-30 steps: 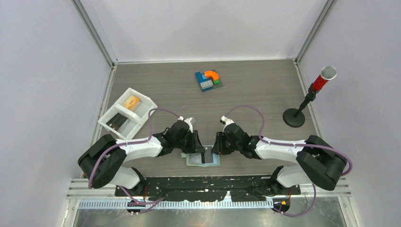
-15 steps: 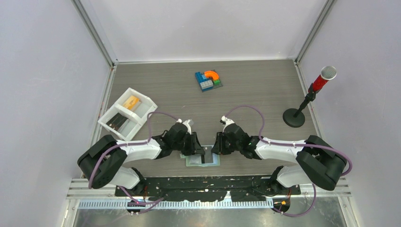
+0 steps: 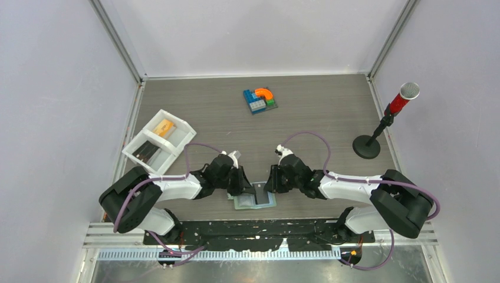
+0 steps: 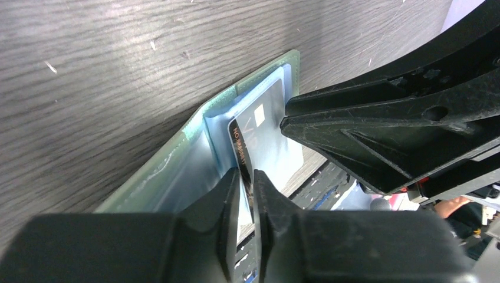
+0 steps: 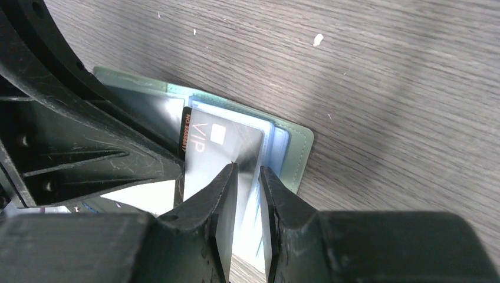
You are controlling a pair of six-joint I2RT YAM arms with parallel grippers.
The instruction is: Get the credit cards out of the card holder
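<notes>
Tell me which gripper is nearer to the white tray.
Left. The left gripper sits between the white tray and the right gripper, which is farther right, across the card holder.

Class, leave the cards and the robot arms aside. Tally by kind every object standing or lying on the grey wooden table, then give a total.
white two-compartment plastic tray: 1
blue-orange-green toy block cluster: 1
red-and-silver microphone on a black stand: 1
sage green folding card holder: 1
Total: 4
</notes>
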